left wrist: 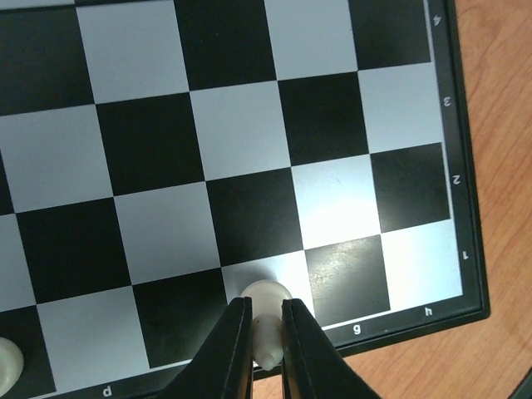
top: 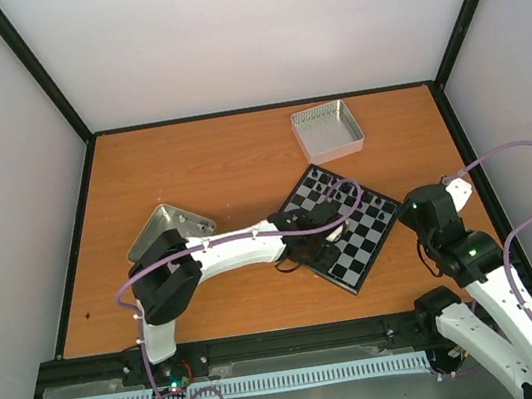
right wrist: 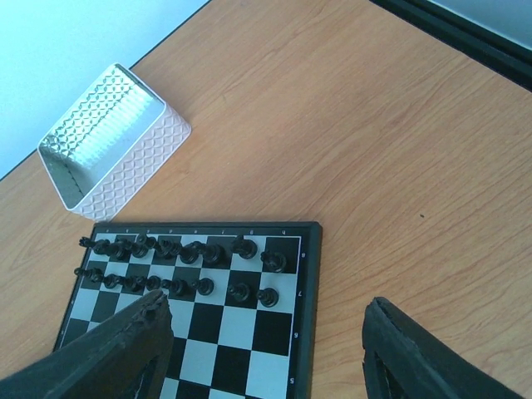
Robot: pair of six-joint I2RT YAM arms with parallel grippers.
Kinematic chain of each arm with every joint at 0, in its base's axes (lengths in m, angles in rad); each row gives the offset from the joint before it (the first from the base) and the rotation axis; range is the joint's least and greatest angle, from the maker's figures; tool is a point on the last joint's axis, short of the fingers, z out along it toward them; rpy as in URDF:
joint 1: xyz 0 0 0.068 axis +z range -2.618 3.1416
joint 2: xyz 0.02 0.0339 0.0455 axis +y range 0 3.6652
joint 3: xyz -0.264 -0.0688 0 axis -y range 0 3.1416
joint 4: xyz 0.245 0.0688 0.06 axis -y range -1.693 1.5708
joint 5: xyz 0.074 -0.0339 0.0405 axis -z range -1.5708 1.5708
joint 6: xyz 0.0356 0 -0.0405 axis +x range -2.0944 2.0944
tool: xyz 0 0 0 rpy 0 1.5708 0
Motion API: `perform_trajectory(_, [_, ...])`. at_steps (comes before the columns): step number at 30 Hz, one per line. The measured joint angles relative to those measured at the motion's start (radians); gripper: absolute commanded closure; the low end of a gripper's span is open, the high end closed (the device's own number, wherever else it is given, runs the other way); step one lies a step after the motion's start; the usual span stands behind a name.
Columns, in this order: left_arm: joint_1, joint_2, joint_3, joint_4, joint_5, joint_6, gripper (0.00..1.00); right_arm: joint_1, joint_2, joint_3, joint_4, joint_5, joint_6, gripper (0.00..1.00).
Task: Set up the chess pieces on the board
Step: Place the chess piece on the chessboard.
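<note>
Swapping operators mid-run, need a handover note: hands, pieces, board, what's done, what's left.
Left hand: shut on a white piece at the f square of the board's near row; I can't tell whether it is set down yet.
Right hand: open and empty, hovering over the board's side edge.
Done: black pieces stand in two rows at the far end. A second white piece sits in the near row, left of d.
Left: the g and h squares and the second row in the left wrist view are bare, so most white pieces remain.
No spare white pieces are visible. The far silver tray looks empty, and the left silver tray is partly hidden by the arm.
</note>
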Motion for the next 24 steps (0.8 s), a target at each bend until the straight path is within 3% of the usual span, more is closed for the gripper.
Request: perform_trajectory(24, [-0.002, 0.034, 0.012, 0.006, 0.004, -0.02, 0.92, 0.0, 0.0, -0.017, 0.01, -0.006, 0.002, 0.37])
